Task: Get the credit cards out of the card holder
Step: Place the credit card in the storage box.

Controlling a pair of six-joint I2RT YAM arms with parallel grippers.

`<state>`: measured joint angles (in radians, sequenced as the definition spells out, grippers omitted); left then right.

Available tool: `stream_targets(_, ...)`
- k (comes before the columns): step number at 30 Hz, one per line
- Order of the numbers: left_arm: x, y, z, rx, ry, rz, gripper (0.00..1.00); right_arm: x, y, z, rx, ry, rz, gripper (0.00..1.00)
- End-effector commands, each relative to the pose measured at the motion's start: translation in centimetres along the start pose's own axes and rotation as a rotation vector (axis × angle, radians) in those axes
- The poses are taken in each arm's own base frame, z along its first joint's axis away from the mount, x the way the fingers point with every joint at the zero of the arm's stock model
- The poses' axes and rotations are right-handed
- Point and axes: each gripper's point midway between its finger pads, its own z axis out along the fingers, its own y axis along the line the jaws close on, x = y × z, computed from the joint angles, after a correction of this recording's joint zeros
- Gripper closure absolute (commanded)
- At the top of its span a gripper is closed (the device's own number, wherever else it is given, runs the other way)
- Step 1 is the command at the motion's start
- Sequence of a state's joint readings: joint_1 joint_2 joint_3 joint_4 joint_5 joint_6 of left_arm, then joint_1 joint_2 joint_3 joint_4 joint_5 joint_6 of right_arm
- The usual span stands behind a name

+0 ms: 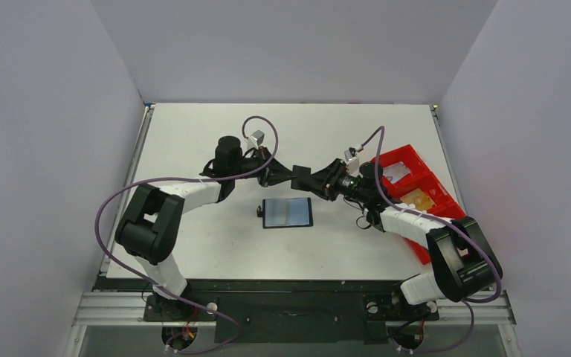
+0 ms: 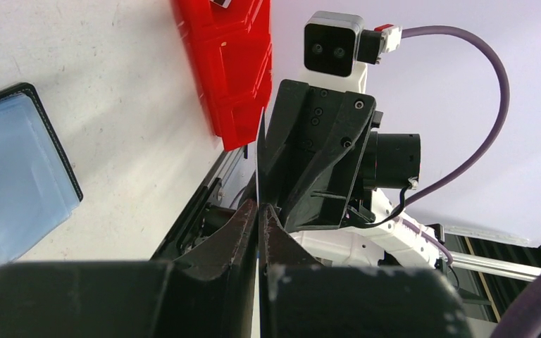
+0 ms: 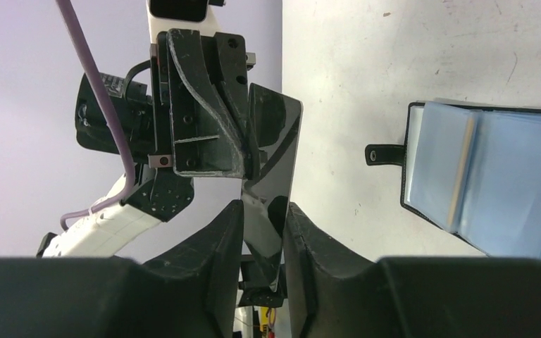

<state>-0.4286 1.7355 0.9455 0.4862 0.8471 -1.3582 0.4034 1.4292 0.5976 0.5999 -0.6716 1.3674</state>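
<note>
Item: card handover. Your left gripper (image 2: 259, 210) is pinching the dark card (image 3: 271, 162) edge-on. Your right gripper (image 3: 264, 211) is straddling it, jaws apart (not yet gripping). The card holder (image 1: 288, 213) is lying open below both grippers. Advice: be closing right squarely before loosening left.

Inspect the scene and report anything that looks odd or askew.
One thing stands out: a black card hangs in mid-air, skewed, just beyond the open card holder. The left gripper pinches one end, while the right gripper straddles the other, jaws apart. Nothing looks spilled or damaged.
</note>
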Motion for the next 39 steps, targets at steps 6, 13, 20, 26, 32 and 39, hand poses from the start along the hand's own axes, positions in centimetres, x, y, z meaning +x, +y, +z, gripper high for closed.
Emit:
stream_targets(6, 0.5, -2.2, 0.3, 0.052, 0.055, 0.089, 0.93, 0.3, 1.7, -0.2, -0.039, 0.000, -0.068, 1.00)
stream_targets(13, 0.0, -0.4, -0.7, -0.142, 0.002, 0.195, 0.63, -0.4, -0.3, -0.6, 0.125, -0.057, -0.143, 1.00)
stream_targets(20, -1.2, 4.8, -4.7, -0.551, -0.096, 0.274, 0.59, -2.5, -3.8, -3.1, 0.416, -0.176, -0.194, 1.00)
stream_targets(26, -0.9, 5.3, -7.0, -0.645, -0.101, 0.364, 0.58, -4.7, -5.2, -7.4, 0.670, -0.306, -0.243, 1.00)
stream_targets(32, -0.5, 5.3, -7.6, -0.665, -0.080, 0.396, 0.58, -6.4, -7.1, -14.1, 0.979, -0.472, -0.241, 1.00)
stream_targets(39, -0.2, 5.4, -7.1, -0.659, -0.033, 0.397, 0.58, -7.3, -7.9, -21.9, 1.276, -0.675, -0.227, 1.00)
